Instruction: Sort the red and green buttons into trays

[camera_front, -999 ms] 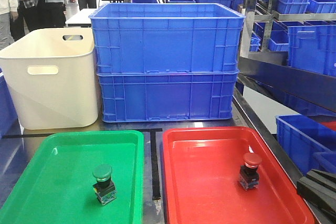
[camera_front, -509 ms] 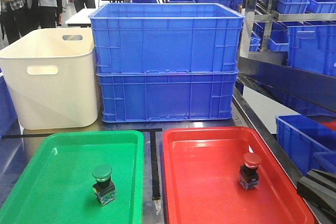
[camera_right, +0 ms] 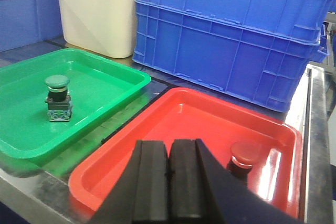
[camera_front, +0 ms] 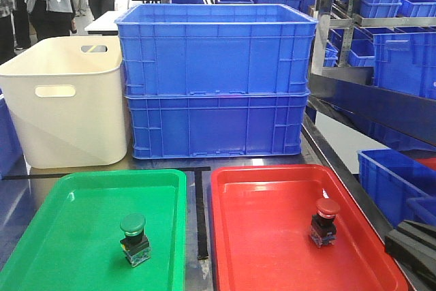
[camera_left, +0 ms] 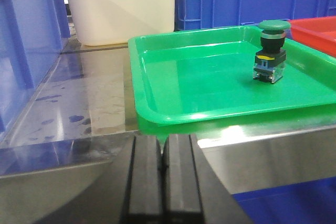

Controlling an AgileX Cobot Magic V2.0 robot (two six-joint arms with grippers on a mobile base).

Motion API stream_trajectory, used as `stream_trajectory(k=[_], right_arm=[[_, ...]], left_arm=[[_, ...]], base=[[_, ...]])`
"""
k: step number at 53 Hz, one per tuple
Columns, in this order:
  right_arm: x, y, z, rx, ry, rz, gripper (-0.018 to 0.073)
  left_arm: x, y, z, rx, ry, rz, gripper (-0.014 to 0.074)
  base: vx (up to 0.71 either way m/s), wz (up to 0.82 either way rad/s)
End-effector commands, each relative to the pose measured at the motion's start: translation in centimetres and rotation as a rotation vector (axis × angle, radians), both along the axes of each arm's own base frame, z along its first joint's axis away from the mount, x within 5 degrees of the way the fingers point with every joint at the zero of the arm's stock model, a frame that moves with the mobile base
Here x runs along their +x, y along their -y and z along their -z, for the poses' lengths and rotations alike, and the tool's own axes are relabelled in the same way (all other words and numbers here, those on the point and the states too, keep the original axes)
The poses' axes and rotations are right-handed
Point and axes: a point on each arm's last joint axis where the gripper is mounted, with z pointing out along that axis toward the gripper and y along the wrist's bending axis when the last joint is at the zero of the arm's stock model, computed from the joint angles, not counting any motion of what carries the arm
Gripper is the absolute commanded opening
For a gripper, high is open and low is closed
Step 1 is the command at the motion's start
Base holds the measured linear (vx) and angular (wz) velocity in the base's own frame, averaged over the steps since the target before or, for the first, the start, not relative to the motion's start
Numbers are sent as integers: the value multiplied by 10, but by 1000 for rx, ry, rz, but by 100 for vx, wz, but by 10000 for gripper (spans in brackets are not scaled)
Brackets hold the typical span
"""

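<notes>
Bright, even overhead light fills all three views, with the far background of the front view blown out to white. The green tray and red tray carry pale glossy streaks, and the steel tabletop mirrors the crates in soft blue smears. Shadows under the buttons are faint. The closed gripper fingers at each wrist view's bottom edge look slightly soft.
</notes>
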Motion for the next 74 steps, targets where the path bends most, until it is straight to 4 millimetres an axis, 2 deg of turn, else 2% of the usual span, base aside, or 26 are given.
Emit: stream_trajectory(k=[1, 14, 18, 25, 30, 37, 42, 48, 51, 52, 61, 67, 74], right_arm=[[2, -1, -12, 118, 7, 2, -10], [15, 1, -13, 219, 21, 20, -10], [23, 8, -15, 270, 108, 86, -10], [25, 23, -8, 231, 273, 275, -10], [16, 30, -2, 163, 251, 408, -10], [-14, 35, -20, 488, 286, 440, -10], [-33, 38, -25, 572, 335, 436, -10], [-50, 39, 0, 560, 341, 434, -10], [-57, 39, 24, 544, 315, 440, -10], [-55, 36, 60, 28, 119, 464, -10], [-72, 38, 120, 53, 119, 470, -10], [-82, 38, 137, 79, 175, 469, -10], [-83, 38, 139, 64, 153, 467, -10]], left_arm=[[0, -1, -8, -30, 95, -15, -6], [0, -1, -8, -30, 95, -15, -6], [0, -1, -8, -30, 95, -15, -6], [0, -1, -8, -30, 95, -15, -6], [0, -1, -8, -30, 95, -15, -6], [0, -1, -8, -30, 95, -15, -6], [0, -1, -8, -30, 95, -15, -6], [0, -1, -8, -30, 95, -15, -6], [0, -1, -8, -30, 95, -15, -6], [0, -1, -8, -30, 95, -15, -6], [0, -1, -8, -30, 95, -15, -6], [0, -1, -8, -30, 95, -15, -6], [0, -1, -8, -30, 92, -14, -6]], base=[[0, 0], [0, 0], [0, 0], [0, 0], [0, 0], [0, 0], [0, 0], [0, 0], [0, 0], [0, 0], [0, 0], [0, 0], [0, 0]])
